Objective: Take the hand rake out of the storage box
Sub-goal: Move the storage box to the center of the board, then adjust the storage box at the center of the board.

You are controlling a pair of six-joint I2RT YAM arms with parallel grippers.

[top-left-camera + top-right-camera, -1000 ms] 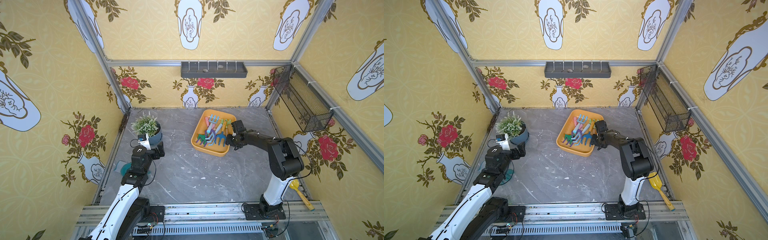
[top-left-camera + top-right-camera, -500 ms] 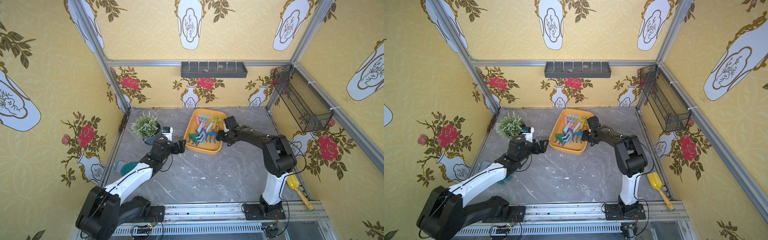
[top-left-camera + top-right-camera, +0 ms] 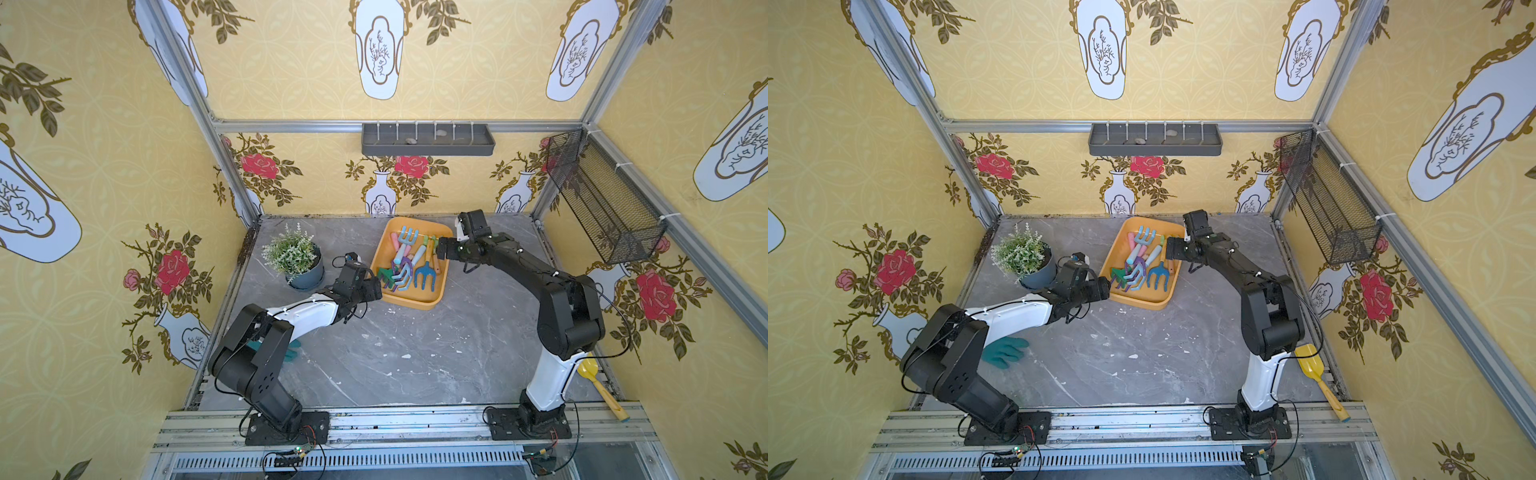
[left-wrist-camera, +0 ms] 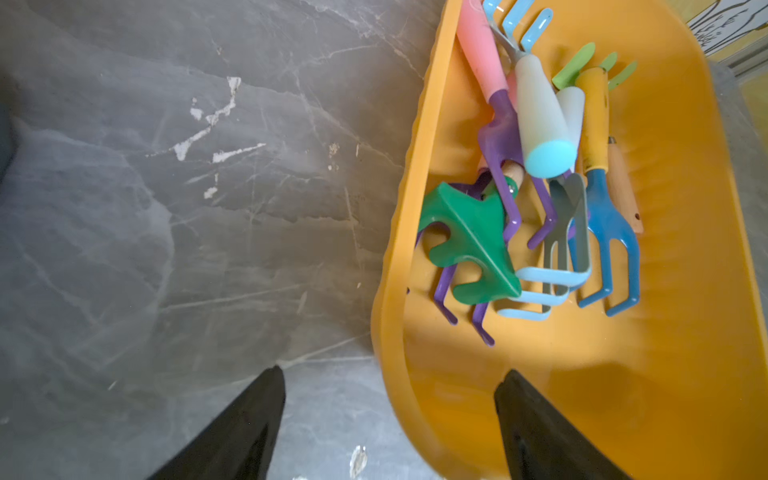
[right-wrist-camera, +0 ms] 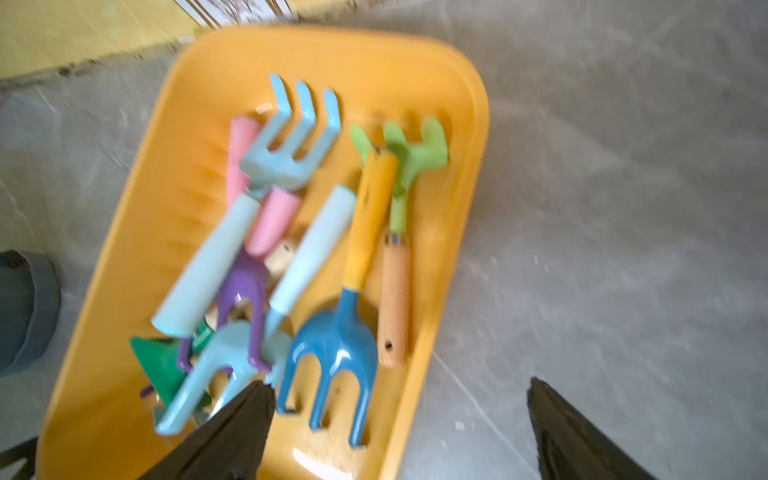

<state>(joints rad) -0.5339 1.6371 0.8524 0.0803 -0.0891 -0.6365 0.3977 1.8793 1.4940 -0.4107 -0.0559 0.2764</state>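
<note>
On the far side of the table [image 3: 415,353], I see the hand rakes [image 3: 409,266] piled inside the storage box [image 3: 415,300]. The left gripper [image 4: 390,372] and right gripper [image 5: 401,382] each straddle its rim, jaws apart, holding nothing.

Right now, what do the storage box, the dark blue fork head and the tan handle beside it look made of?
Storage box: moulded plastic, glossy orange-yellow; rounded rim, ribbed wall.
Dark blue fork head: probably painted metal, thin tines with shiny highlights.
Tan handle: apparently bare wood, matte, with a hanging hole.
</note>
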